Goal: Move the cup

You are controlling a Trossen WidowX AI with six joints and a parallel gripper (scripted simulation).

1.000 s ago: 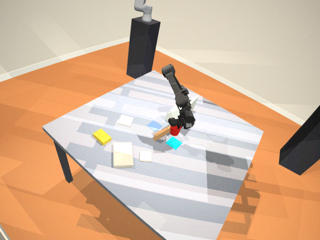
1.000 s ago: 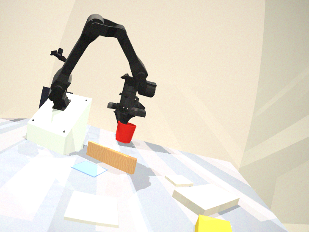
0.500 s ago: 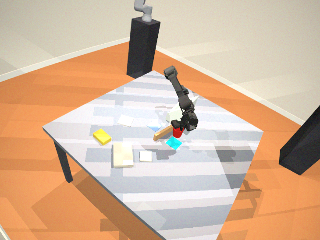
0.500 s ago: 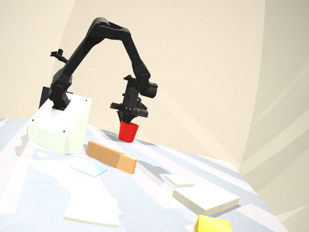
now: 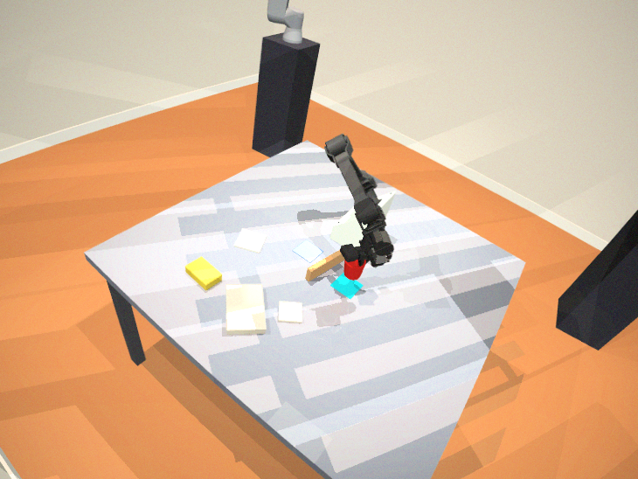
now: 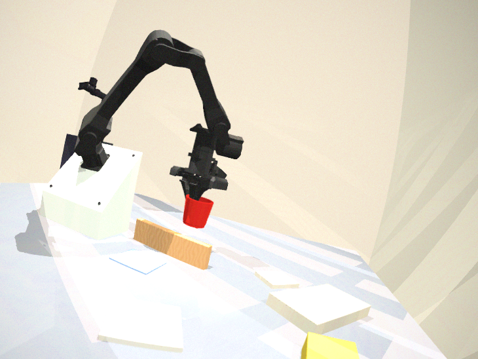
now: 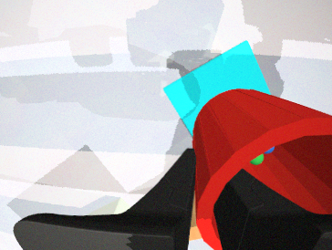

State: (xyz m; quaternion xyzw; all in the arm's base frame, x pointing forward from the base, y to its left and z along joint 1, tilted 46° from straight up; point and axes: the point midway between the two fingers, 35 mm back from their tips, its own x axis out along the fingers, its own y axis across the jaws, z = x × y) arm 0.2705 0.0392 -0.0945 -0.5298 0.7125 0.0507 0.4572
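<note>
My gripper [image 5: 358, 259] [image 6: 195, 194] [image 7: 200, 155] is shut on the rim of the red cup [image 5: 354, 268] [image 6: 197, 213] [image 7: 254, 119] and holds it upright. A green marble [image 7: 258, 159] and a blue marble [image 7: 269, 150] lie inside the cup. The cup hangs low over the edge of the cyan pad [image 5: 346, 287] [image 7: 217, 80]; I cannot tell if it touches. The pale blue pad [image 5: 308, 251] [image 6: 137, 261] lies bare on the other side of a wooden block [image 5: 322, 266] [image 6: 171, 243]. The cyan pad is hidden in the exterior view.
The arm's white base [image 5: 349, 227] [image 6: 91, 192] stands behind the cup. A yellow block [image 5: 203, 273] [image 6: 329, 346], a cream slab [image 5: 245, 308] [image 6: 319, 306] and flat white tiles [image 5: 250, 239] [image 5: 289, 311] [image 6: 143, 328] lie on the table. Dark pillars [image 5: 283, 93] [image 5: 602, 294] stand off the table.
</note>
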